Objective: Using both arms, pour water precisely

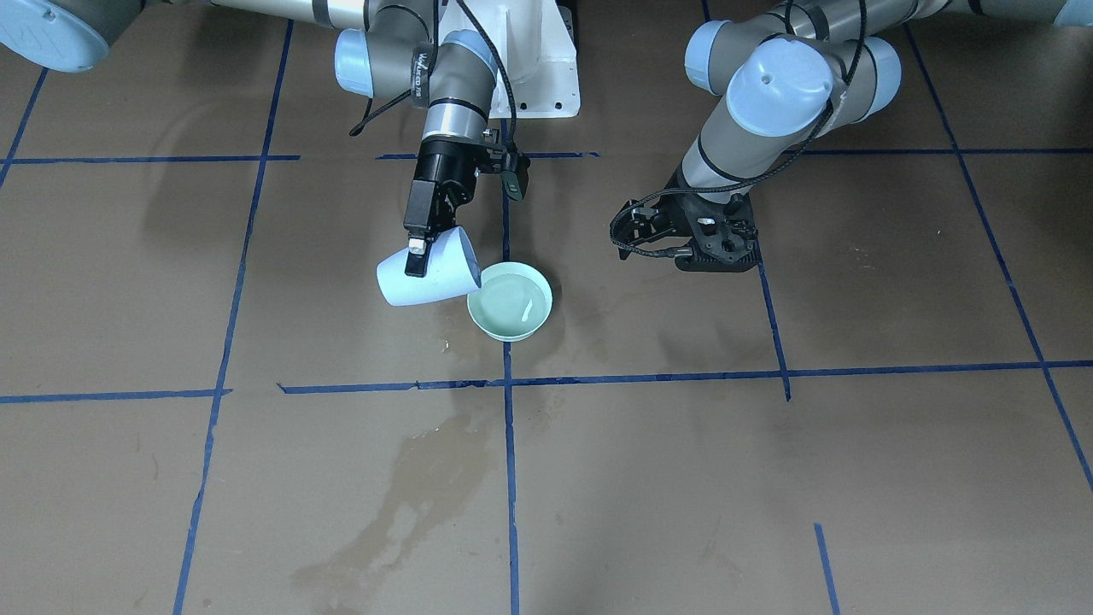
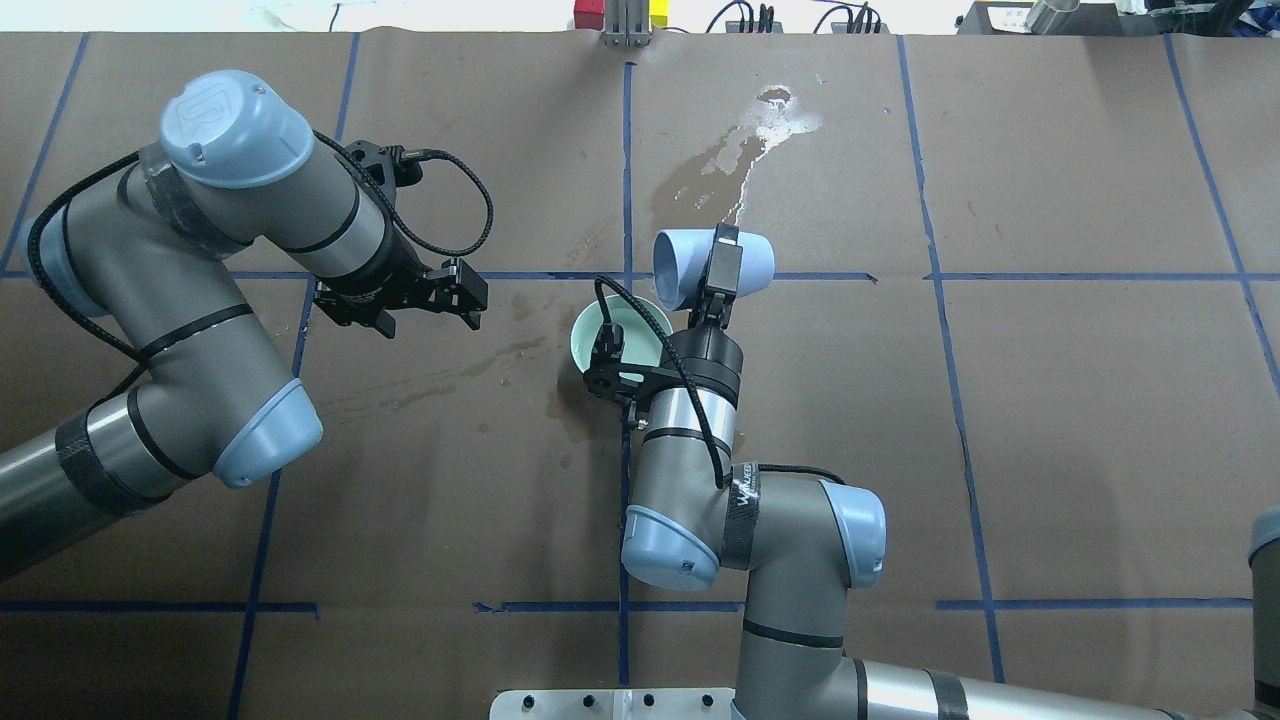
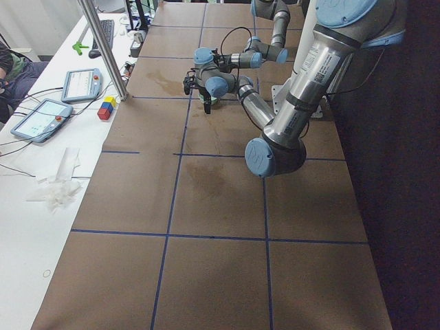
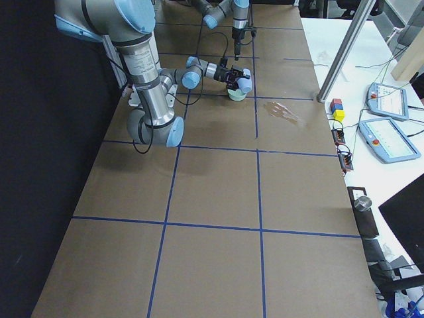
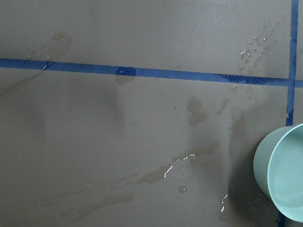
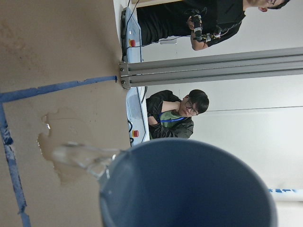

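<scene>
right claw clenched on pale-blue plastic cup, tipped at mint-green round bowl | water pools in bowl | cup probably light, wet-slippery: hold mid-wall | left claw released, empty

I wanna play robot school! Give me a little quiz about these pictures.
1. Which gripper holds the blue cup?
2. True or false: the cup stands upright.
3. Fill the gap: the green bowl has ____ in it.
Key: 1. The right gripper. 2. False, it is tipped on its side, mouth towards the bowl. 3. Water.
</scene>
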{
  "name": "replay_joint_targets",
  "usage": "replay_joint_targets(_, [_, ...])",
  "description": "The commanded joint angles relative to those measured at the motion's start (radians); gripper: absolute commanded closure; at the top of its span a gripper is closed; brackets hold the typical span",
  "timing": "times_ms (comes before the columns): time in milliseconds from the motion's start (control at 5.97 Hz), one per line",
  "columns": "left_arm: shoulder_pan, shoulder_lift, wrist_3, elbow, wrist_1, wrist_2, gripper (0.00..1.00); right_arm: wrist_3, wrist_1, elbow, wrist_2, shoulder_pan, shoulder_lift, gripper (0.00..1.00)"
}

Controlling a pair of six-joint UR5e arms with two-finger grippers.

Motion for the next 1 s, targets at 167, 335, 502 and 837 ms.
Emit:
replay_joint_targets(167, [0.000, 0.001, 0.000, 0.000, 0.000, 0.001, 0.00, -0.122, -0.004, -0.004, -0.020, -0.002, 0.005, 1.00])
replay_joint_targets(335, [0.000, 0.000, 0.000, 0.000, 0.000, 0.000, 0.00, -0.173, -0.007, -0.004, -0.030, -0.002, 0.005, 1.00])
replay_joint_targets(502, [0.000, -0.001, 0.000, 0.000, 0.000, 0.000, 0.00, -0.193, -0.009, -0.004, -0.033, -0.002, 0.005, 1.00])
replay_joint_targets(837, [0.000, -0.001, 0.000, 0.000, 0.000, 0.000, 0.00, -0.227, -0.009, -0.004, -0.033, -0.002, 0.005, 1.00])
